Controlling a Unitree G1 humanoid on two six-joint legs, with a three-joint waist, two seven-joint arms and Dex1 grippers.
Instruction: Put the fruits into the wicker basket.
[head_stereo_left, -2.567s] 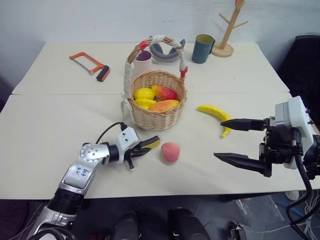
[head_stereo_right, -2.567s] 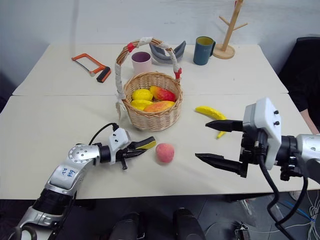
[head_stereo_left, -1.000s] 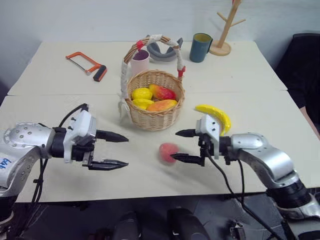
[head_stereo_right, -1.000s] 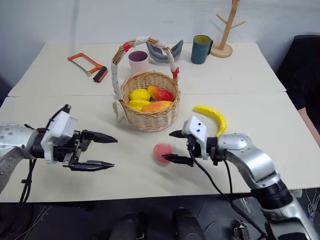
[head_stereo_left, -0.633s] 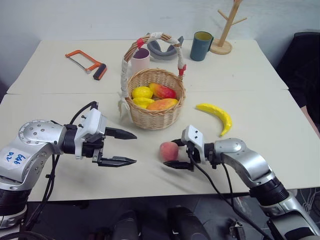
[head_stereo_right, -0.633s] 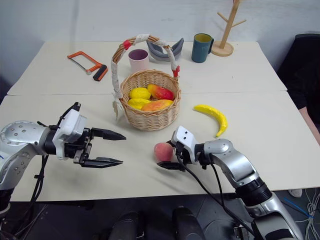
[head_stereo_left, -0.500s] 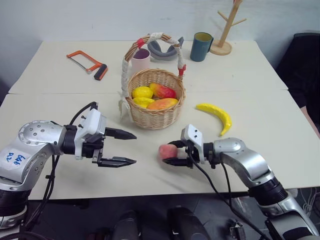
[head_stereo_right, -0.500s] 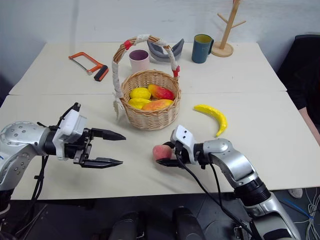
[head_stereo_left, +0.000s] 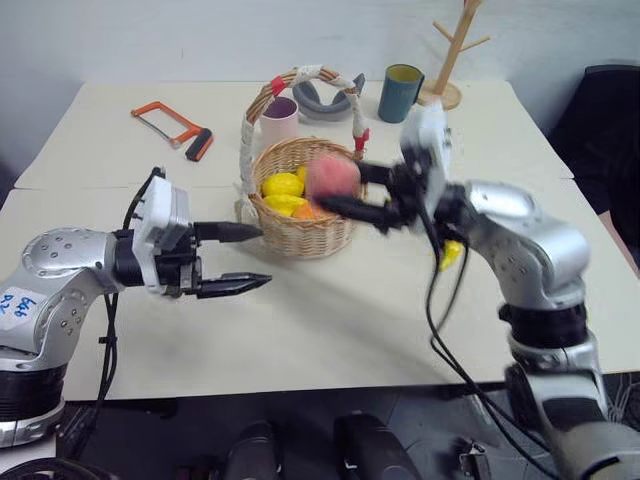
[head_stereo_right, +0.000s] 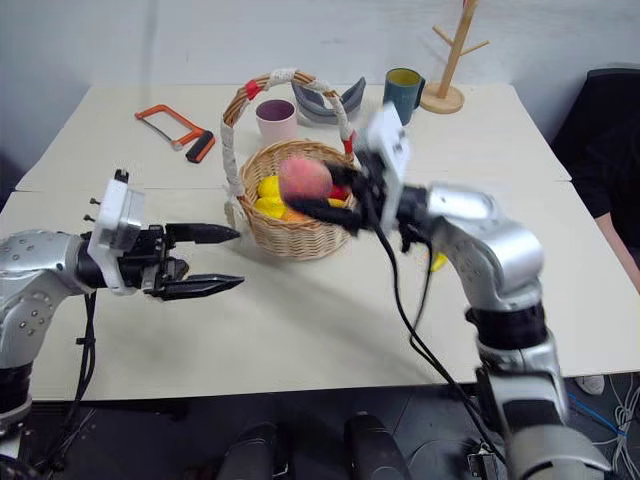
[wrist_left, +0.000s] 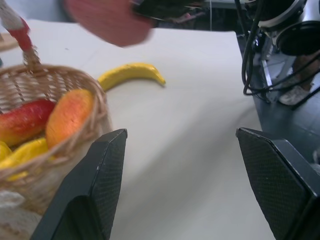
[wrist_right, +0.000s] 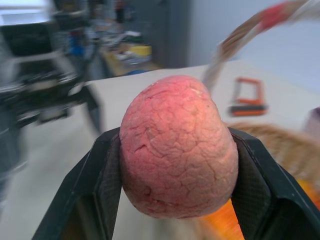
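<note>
Got the peach (wrist_right: 177, 145) clamped between my right gripper's (head_stereo_left: 345, 192) two black fingers, up in the air right over the wicker basket (head_stereo_left: 300, 230), which already has some yellow and red-orange fruit in it. My left gripper (head_stereo_left: 245, 258) is spread wide with nothing in it, hanging just left of the basket. The banana (wrist_left: 131, 73) is lying on the table (head_stereo_left: 330, 320) on the basket's right.

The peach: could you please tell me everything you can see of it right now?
The peach is a round pink-red fruit with a finely cracked, matte skin, apparently whole. It is clamped between the right gripper's two black fingers, one pad on each side, and held in the air over the wicker basket, in front of its arched handle. It touches nothing but the fingers.
</note>
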